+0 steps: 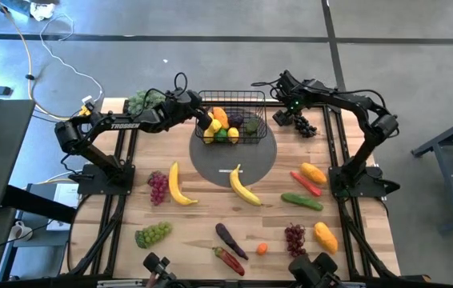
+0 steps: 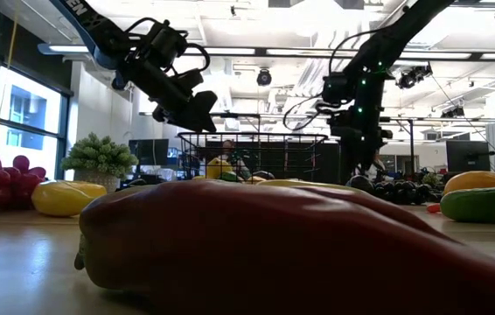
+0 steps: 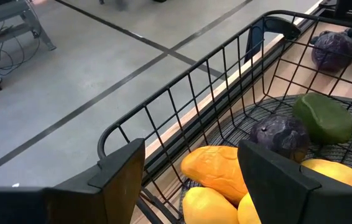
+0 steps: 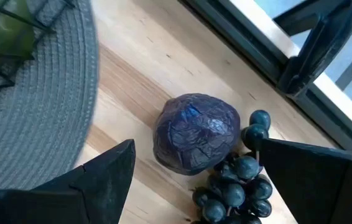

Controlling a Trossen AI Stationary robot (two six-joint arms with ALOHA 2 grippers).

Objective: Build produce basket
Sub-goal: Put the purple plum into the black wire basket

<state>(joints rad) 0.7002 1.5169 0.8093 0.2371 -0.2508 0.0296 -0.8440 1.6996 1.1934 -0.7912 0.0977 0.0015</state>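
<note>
The black wire basket (image 1: 231, 122) stands on the round grey mat (image 1: 234, 160) at the table's far middle. It holds an orange mango (image 3: 216, 169), yellow lemons (image 3: 208, 206), a dark purple fruit (image 3: 280, 135) and a green avocado (image 3: 324, 117). My left gripper (image 3: 191, 180) hovers open over the basket's left end (image 1: 207, 124), above the mango and lemons. My right gripper (image 4: 194, 177) is open just right of the basket (image 1: 288, 114), pointing down. Its fingers stand on either side of a purple crinkled ball (image 4: 196, 132) and a dark grape bunch (image 4: 237, 182) lying on the wood.
Loose produce lies across the near half of the table: two bananas (image 1: 180, 186) (image 1: 244, 188), red grapes (image 1: 158, 186), green grapes (image 1: 153, 234), an eggplant (image 1: 230, 238), a cucumber (image 1: 301, 200), mangoes (image 1: 313, 172) (image 1: 325, 236). A leafy bunch (image 1: 142, 102) sits at the far left. A red pepper (image 2: 274, 245) fills the low view.
</note>
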